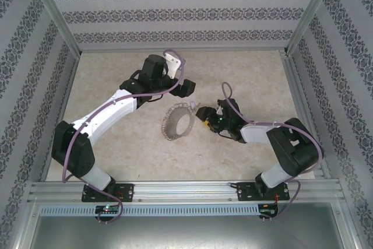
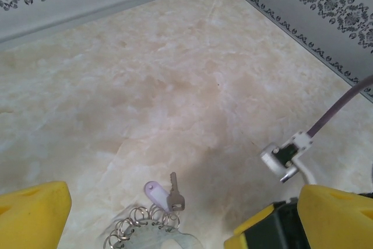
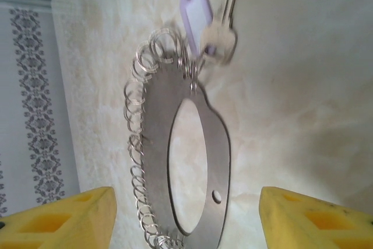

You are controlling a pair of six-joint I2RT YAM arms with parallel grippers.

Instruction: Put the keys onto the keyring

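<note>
top external view, read from the left: the left gripper is seen hanging just beyond the keyring, which lies on the table between the two arms, and the right gripper is placed just beside its right rim. from the left wrist, the yellow fingers are spread wide and nothing is held or touched; the key with its lilac tag is found at the hoop's fringe of small silvery rings. from the right wrist, the jaws are likewise parted and the hoop is framed between them without contact. the key appears to be hooked onto one of the small rings, though the link itself is blurred. the threading step is judged not yet finished; what is called for next is a clean withdrawal of the right arm, so that the hoop is not dragged, while the left gripper comes down to the key and closes there.
</note>
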